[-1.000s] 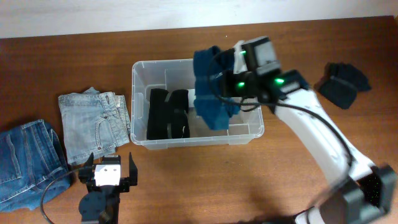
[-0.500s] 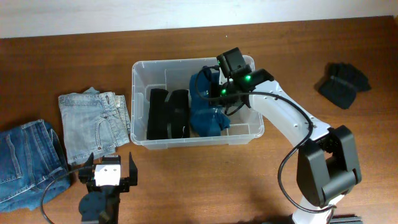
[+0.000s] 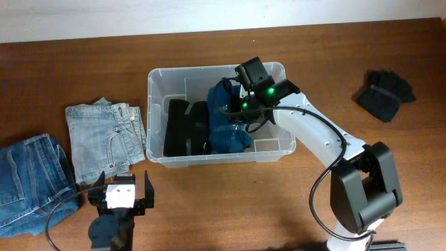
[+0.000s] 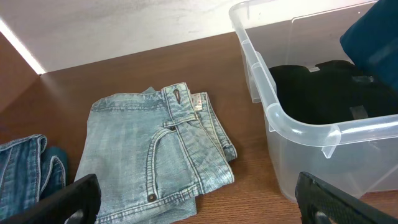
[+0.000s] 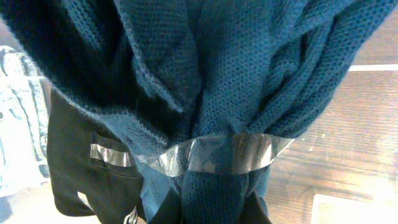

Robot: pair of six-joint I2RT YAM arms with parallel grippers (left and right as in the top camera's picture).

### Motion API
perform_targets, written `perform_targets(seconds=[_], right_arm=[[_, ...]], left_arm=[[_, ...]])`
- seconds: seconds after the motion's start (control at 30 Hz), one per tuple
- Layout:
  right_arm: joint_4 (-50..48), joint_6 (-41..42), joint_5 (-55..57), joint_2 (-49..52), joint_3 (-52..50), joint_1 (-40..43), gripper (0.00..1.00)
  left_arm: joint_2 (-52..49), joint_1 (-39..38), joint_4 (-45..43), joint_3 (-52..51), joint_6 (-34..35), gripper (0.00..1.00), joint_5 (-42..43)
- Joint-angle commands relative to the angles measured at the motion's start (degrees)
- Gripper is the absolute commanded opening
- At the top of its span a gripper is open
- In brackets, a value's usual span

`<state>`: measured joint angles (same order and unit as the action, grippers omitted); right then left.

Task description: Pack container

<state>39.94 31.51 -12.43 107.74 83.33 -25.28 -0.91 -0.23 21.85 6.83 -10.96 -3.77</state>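
Observation:
The clear plastic container point(image 3: 272, 150) stands mid-table and also shows in the left wrist view point(image 4: 298, 127). Folded black clothes point(image 3: 187, 127) lie in its left half. My right gripper point(image 3: 240, 104) is inside the container, shut on a teal knitted sweater point(image 3: 228, 125) that bunches against the black clothes; in the right wrist view the sweater point(image 5: 249, 81) fills the middle of the frame and hides the fingertips. My left gripper point(image 3: 120, 197) is open and empty near the table's front edge, left of the container.
Folded light-blue jeans point(image 3: 104, 139) lie left of the container, also in the left wrist view point(image 4: 155, 155). Darker blue jeans point(image 3: 28, 174) lie at the far left. A dark folded garment point(image 3: 382, 94) lies at the right.
My right gripper has carried the teal sweater down from above the container's rim into the container and to the left, against the black clothes. The left arm has not moved.

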Motion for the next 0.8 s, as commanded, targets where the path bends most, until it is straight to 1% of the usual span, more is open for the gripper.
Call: perform_targets(seconds=[0.0, 0.37, 0.53, 0.6, 0.73, 0.77], right_arm=[[-0.35, 1.01, -0.76, -0.24, 0.44, -0.98, 0.04], [-0.44, 1.9, -0.72, 3.06, 0.44, -0.96, 0.04], [-0.33, -1.22, -0.15, 3.34, 0.37, -0.96, 0.04], [-0.37, -1.25, 0.26, 3.34, 0.35, -0.96, 0.05], [-1.33, -2.54, 1.09, 3.34, 0.35, -0.96, 0.19], [-1.49, -3.04, 1.16, 3.34, 0.35, -0.96, 0.26]], left_arm=[[0.24, 0.28, -0.13, -0.26, -0.94, 1.0, 0.57], [0.24, 0.28, -0.13, -0.26, -0.94, 0.99, 0.59], [0.24, 0.28, -0.13, -0.26, -0.94, 0.99, 0.57], [0.24, 0.28, -0.13, -0.26, -0.94, 0.99, 0.59], [0.24, 0.28, -0.13, -0.26, -0.94, 0.99, 0.57], [0.24, 0.28, -0.13, -0.26, -0.94, 0.99, 0.57]])
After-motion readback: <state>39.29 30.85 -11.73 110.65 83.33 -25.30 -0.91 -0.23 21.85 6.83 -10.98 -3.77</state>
